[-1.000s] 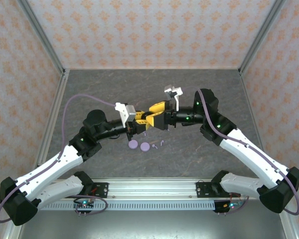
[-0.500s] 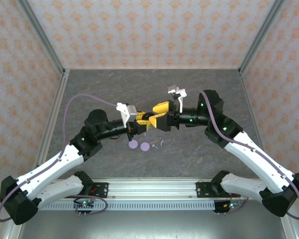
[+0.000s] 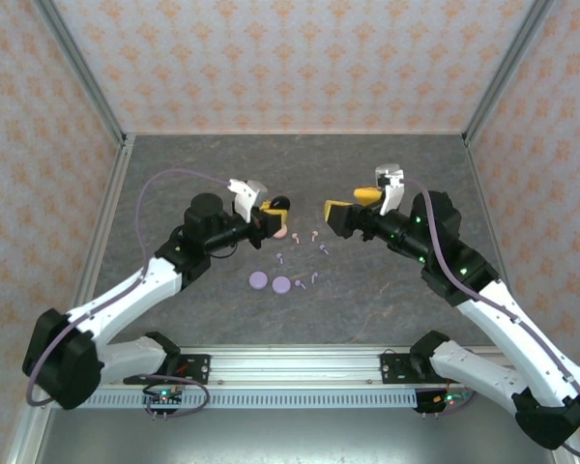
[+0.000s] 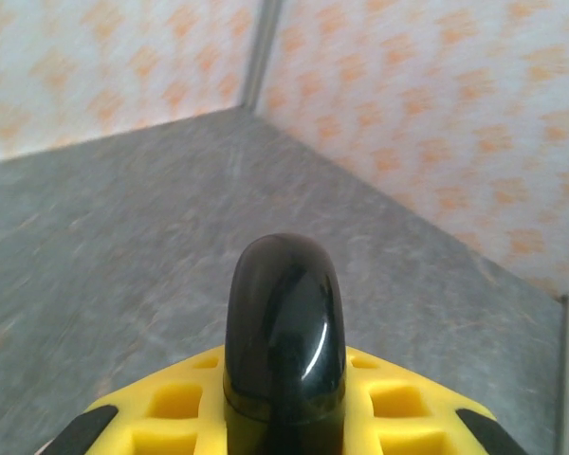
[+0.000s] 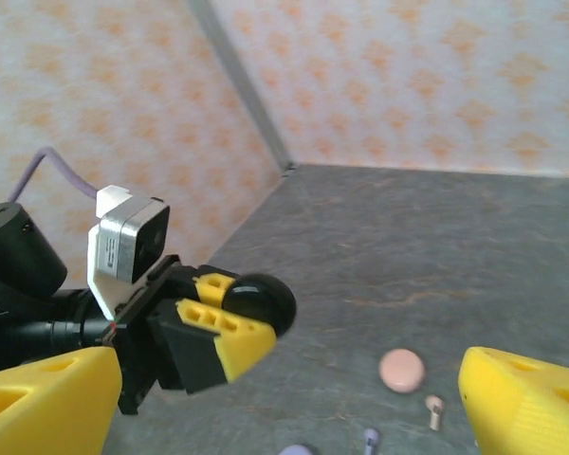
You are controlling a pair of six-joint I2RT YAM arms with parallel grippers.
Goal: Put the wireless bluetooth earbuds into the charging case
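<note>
On the left, the left jaws were clamped narrow on a glossy black case [image 4: 284, 341], which they held on edge above the table [image 3: 174, 164], gripped by its lower part with the rounded top standing clear. It looked shut, and whether anything lay inside could not be told.

Nearer the arms' bases, two lavender discs [image 3: 259, 280] lay flat on the table, side by side and nearly touching; nothing could be seen in them. A pink case [image 5: 401, 370] sat on the table just below the raised black one, also apparently shut.

The earbuds [image 3: 324, 248], pink and lavender, lay loose on the table between the two arms, scattered from beside the pink case down to just right of the discs. None sat in any case, so the task looked barely begun.

On the right, the right jaws stood wide apart and empty, raised above the table and facing the left jaws.

The main risks, as I judged them: the smooth black case could slip or twist in so narrow a hold, and wide jaws closing on so small a stemmed bud could flick it away or scatter its neighbours.
</note>
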